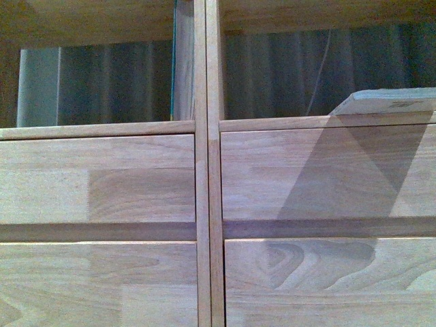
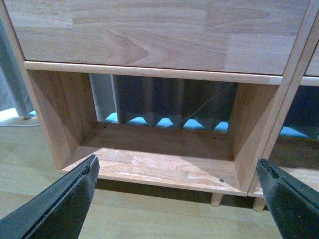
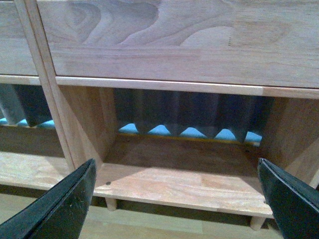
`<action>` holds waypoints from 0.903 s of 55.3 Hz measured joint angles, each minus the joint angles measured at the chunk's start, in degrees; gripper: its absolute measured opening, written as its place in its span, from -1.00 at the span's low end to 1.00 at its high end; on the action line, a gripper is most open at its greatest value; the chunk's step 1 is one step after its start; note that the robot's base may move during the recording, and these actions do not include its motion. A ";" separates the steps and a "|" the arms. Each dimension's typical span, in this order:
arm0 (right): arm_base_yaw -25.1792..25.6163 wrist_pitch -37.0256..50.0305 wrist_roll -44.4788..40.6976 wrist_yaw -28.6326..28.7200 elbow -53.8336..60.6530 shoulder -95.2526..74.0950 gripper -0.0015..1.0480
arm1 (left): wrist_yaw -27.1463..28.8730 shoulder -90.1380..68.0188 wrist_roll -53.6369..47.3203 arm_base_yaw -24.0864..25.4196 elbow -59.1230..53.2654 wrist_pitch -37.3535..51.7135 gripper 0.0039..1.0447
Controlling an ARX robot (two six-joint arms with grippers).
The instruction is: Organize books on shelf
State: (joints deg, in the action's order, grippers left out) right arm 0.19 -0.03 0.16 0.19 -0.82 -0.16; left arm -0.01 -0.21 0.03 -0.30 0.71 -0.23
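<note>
The big wooden shelf [image 1: 201, 170] fills the front view. The teal book [image 1: 182, 68] stands up straight in the left box above the drawers [image 1: 95, 177], right against the middle post. The white book [image 1: 392, 101] lies down in the right box, on the board just above a drawer. Down low, the left fingers [image 2: 60, 204] are spread wide apart and hold nothing, in front of a bottom box near the floor [image 2: 149, 214]. The right fingers [image 3: 55, 209] are wide apart too and hold nothing, facing another bottom box
</note>
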 joint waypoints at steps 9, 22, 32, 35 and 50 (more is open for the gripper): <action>0.00 0.00 0.00 0.00 0.00 0.00 0.86 | 0.02 0.00 0.00 0.00 0.00 0.00 0.86; 0.00 0.00 0.00 0.00 0.00 0.00 0.86 | 0.02 0.02 0.00 0.00 0.00 0.00 0.86; 0.00 0.00 0.00 0.00 0.00 0.00 0.86 | 0.04 0.02 0.00 0.00 0.00 0.00 0.86; 0.00 0.00 0.00 0.02 0.00 0.00 0.86 | 0.02 0.02 0.00 0.00 0.00 0.00 0.86; 0.00 0.00 0.04 0.00 0.00 0.00 0.86 | 0.02 0.02 0.00 0.00 0.00 0.00 0.86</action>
State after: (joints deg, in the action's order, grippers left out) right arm 0.19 -0.03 0.21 0.19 -0.82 -0.16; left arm 0.01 -0.19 0.03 -0.30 0.71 -0.23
